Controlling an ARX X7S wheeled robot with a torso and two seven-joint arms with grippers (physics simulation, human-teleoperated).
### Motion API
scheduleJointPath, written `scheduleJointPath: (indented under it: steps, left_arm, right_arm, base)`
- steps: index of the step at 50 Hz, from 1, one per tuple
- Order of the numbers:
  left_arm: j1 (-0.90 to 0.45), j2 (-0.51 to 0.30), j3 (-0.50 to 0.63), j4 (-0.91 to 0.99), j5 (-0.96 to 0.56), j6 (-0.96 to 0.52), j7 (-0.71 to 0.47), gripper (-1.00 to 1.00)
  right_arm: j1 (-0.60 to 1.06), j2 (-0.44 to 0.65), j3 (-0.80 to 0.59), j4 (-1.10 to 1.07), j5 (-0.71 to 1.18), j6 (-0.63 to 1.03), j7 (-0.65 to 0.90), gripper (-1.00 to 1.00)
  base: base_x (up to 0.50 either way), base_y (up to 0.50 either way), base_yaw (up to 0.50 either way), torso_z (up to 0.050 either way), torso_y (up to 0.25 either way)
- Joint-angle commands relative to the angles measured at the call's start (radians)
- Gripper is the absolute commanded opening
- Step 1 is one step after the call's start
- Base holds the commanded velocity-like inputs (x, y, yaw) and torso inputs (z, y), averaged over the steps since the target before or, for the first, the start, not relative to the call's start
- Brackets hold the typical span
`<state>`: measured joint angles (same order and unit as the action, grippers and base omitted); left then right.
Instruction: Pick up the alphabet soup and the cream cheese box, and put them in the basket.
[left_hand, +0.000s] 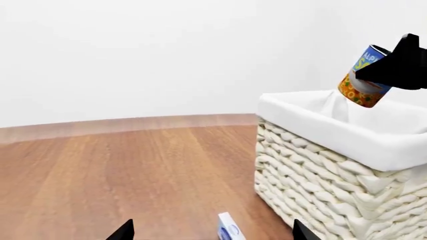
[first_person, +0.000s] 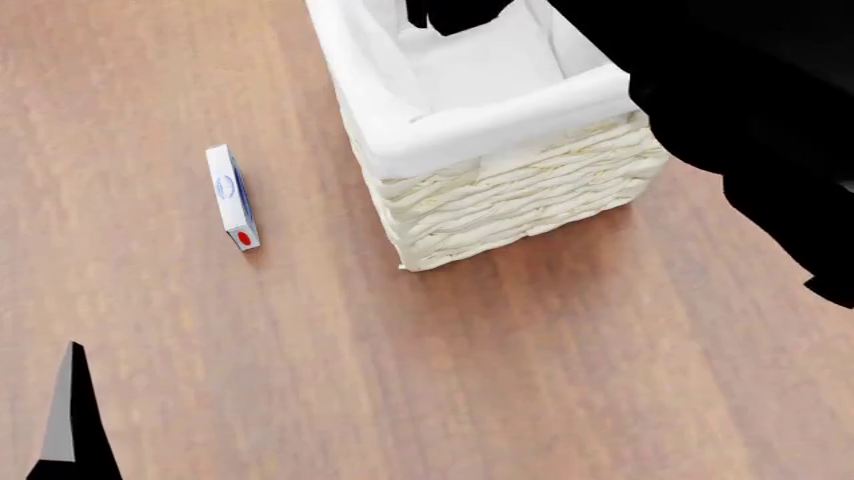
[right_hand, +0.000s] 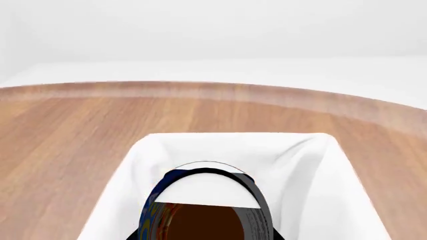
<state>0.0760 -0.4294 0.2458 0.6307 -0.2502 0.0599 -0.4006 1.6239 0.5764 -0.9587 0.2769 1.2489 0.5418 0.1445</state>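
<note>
Brown wood-grain floor (first_person: 400, 380) meets plain white walls (left_hand: 133, 50).

Basket (first_person: 494, 190) standing on wooden floor (first_person: 400, 380), white cloth lining folding over rim, inside showing only white cloth. Right arm (first_person: 747, 110) reaching in as large black shape across basket's far right corner, its gripper end lying at picture's top edge; jaws not showing. Cream cheese box (first_person: 232, 197) lying on floor, apart from basket on robot's left, red mark at near end. Sliver of left arm (first_person: 70, 430) showing at lower left corner.
</note>
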Motion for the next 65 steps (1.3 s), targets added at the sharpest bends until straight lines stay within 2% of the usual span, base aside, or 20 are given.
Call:
scheduleJointPath:
  steps: [1,65]
  left_arm:
    - [0.004,-0.004,-0.004,0.0,-0.003,0.003,-0.005,1.0]
    - [0.02,-0.024,-0.017,0.021,-0.013,0.012,-0.03,1.0]
  right_arm:
    - [-0.003,-0.007,0.012,0.003,-0.036,-0.004,-0.025,-1.0]
    - [-0.05,-0.012,-0.017,0.037,-0.087,-0.017,-0.018,-1.0]
  base:
    - [0.0,0.0,0.0,0.0,0.0]
    - [0.0,0.0,0.0,0.0,0.001]
